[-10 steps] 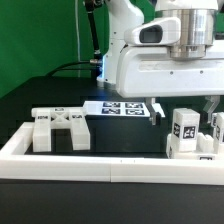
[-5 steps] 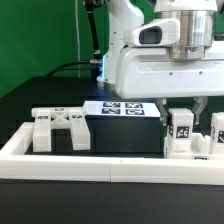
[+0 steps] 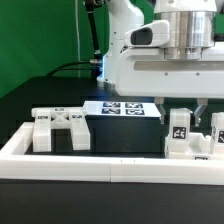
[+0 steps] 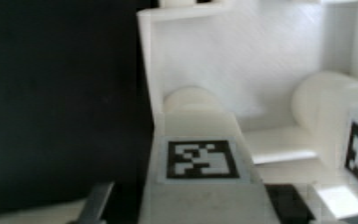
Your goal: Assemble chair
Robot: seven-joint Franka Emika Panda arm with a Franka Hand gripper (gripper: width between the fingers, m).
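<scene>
- Two white chair blocks mattered here: the flat cross-braced seat piece (image 3: 60,128) lay inside the long white border rail (image 3: 90,163) toward the exterior view's left, and a cluster of tagged upright blocks stood at the exterior view's right.
- We saw the gripper (image 3: 181,113) down over the nearest upright block (image 3: 180,132), one finger on each side of it. In the wrist view that same block (image 4: 208,150) ran up between the two dark fingertips (image 4: 98,200), its tag facing the camera.
- We read the jaws as pinched in on that upright block, touching or very nearly touching its flanks. The exterior view hid the actual contact, so we can't swear to a firm hold.
- Handling guess: chunky hard plastic, so stiff and light, nothing that squashes. The faces looked smooth, so it could slip or twist if grabbed off-centre. We'd take it across the two flat side faces, near the top.
- Versus a second earlier: back then the fingers were spread wide on either side of the block. By now the jaws had closed in.
- The seat piece, the marker board (image 3: 122,109) behind it and the rail hadn't budged.
</scene>
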